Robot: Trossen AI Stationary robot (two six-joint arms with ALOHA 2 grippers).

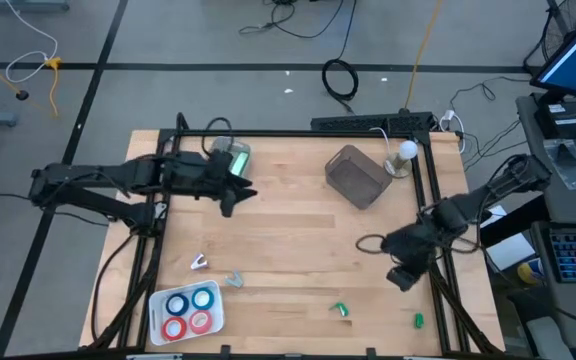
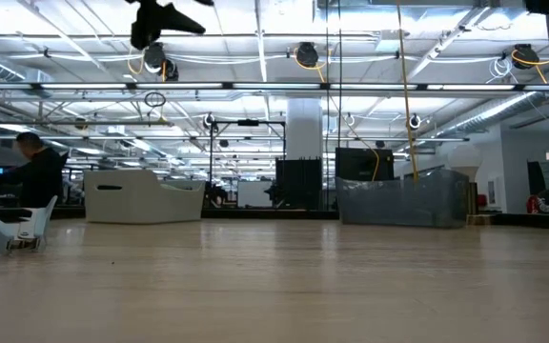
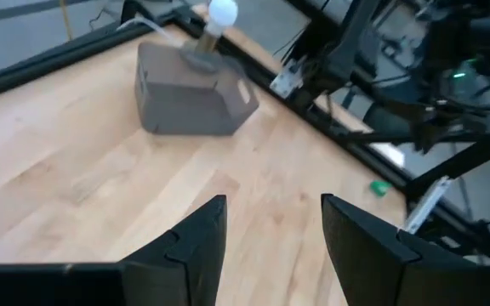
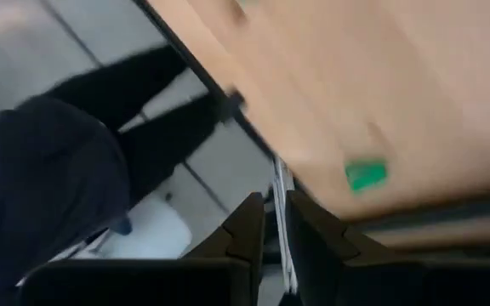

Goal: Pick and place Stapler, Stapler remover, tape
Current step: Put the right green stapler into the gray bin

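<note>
Four tape rolls (image 1: 188, 311) sit in the white tray (image 1: 158, 300) by the table's near-left corner; left gripper (image 3: 272, 223), jaws released, should descend centred there, while right gripper (image 4: 275, 212) waits nearly clenched, empty.

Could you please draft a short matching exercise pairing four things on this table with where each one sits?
Things:
1. tape rolls
2. grey bin
3. left gripper
4. right gripper

Places:
A. at the table's right edge
B. in a white tray at the near left corner
C. far side, right of centre
D. over the far left part

Pairs: 1-B, 2-C, 3-D, 4-A
</note>
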